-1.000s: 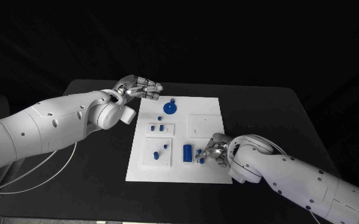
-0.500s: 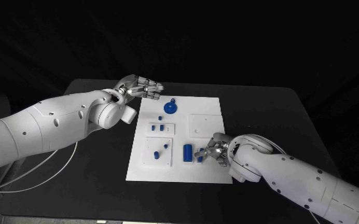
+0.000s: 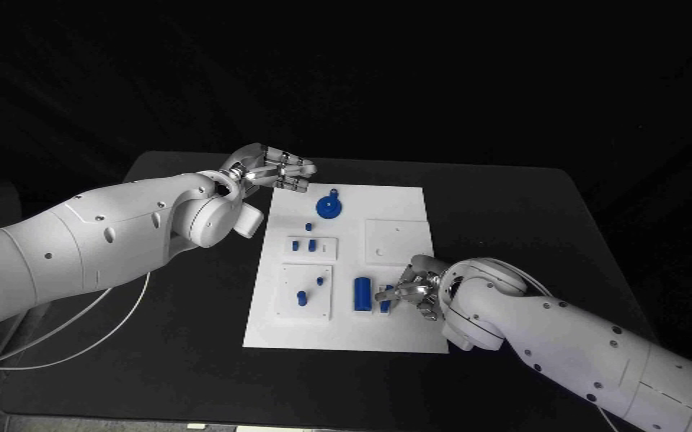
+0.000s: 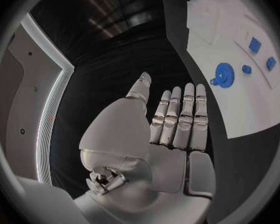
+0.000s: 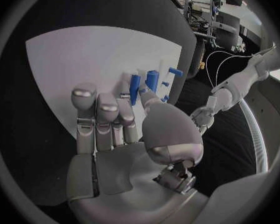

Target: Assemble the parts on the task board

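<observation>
Task board: the white rectangular plate (image 3: 346,267) is seen lying on the black table (image 3: 534,242).
Left hand: the silver hand (image 3: 274,169) is held over the table just beyond the board's far left corner, fingers straight and pressed together, nothing held.
Right hand: the silver hand (image 3: 410,294) is lowered onto the board's near right part; a small blue peg (image 5: 135,88) is touched by its fingertips; whether it is pinched cannot be told.
Parts: a round blue gear (image 3: 329,208) is seen near the far edge, a blue cylinder (image 3: 362,293) just beside the right hand.
</observation>
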